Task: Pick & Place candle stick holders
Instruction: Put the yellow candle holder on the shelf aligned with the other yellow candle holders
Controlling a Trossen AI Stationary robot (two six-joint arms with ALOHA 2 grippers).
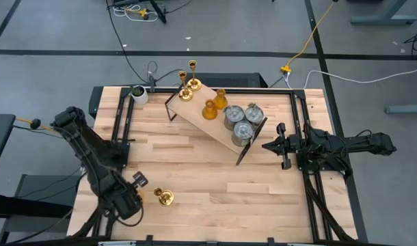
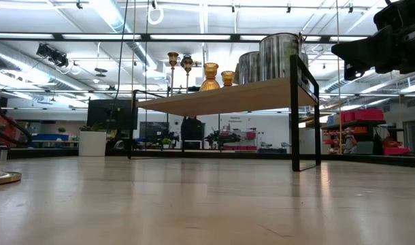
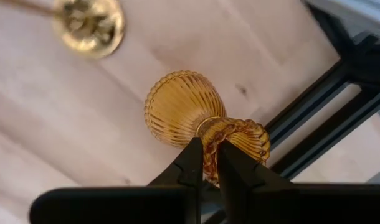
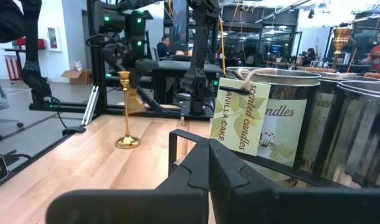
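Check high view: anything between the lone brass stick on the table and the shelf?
Nothing. In the high view only bare tabletop lies between the brass stick and the shelf.

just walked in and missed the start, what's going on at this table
The left gripper is shut on an amber glass holder, held above the table's near left corner, close to a brass stick standing there. On the raised shelf sit two more brass sticks, two amber holders and three silver tins. The right gripper waits shut beside the shelf's right end.
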